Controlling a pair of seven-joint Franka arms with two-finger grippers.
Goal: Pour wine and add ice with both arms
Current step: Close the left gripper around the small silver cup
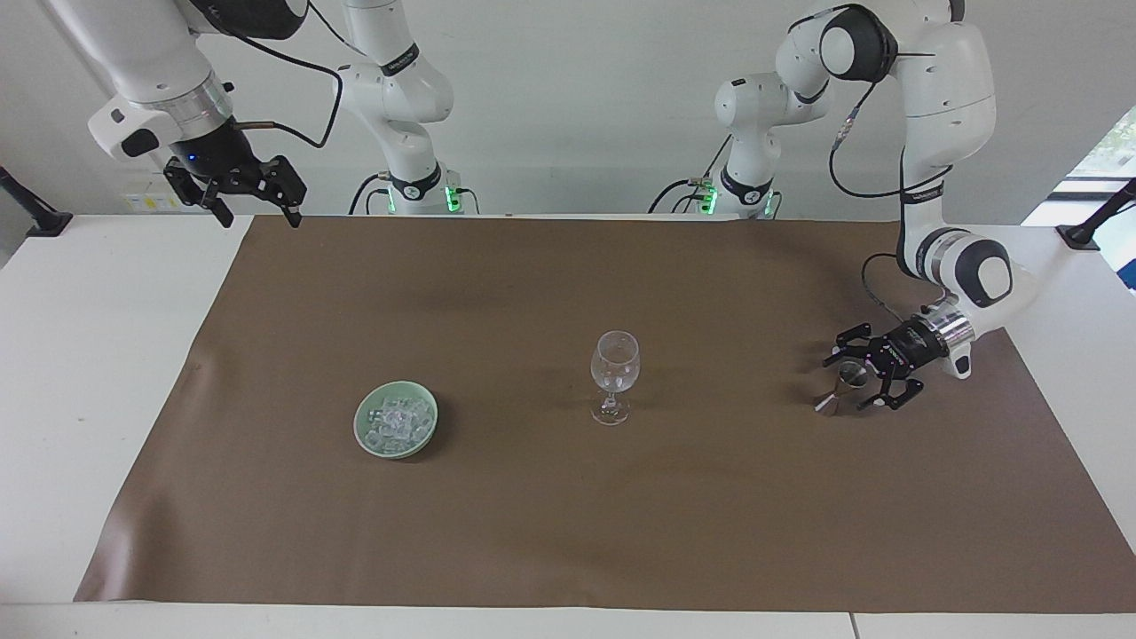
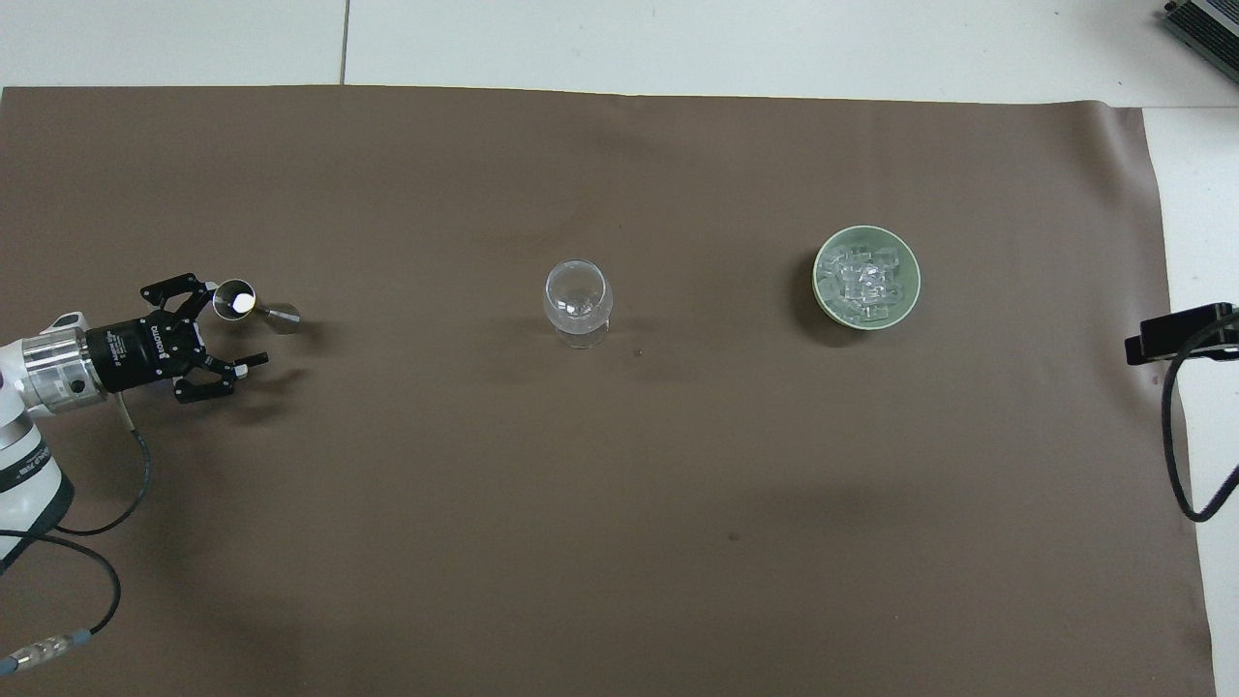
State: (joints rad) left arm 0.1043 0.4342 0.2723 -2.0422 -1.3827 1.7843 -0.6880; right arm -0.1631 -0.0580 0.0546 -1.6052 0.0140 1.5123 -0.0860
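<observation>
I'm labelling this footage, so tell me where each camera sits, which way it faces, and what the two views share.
Facing view: high across the table, looking at the robots; both arms cut off at the top, left gripper open at the jigger, right gripper open, waiting.
Overhead view: above the robots' end, looking steeply down; only the grippers and the left forearm show.
Shared: jigger, wine glass, ice in its dish.

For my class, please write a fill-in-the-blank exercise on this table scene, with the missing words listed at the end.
1. The ice lies heaped in a pale ____ dish.
2. Between the dish and the metal measuring cup stands an empty wine ____.
3. The left tool, its fingers spread, is at the measuring cup but has not yet ____ on it.
4. The right tool waits raised at the brown mat's corner, holding ____.

Missing words: green; glass; closed; nothing
</observation>
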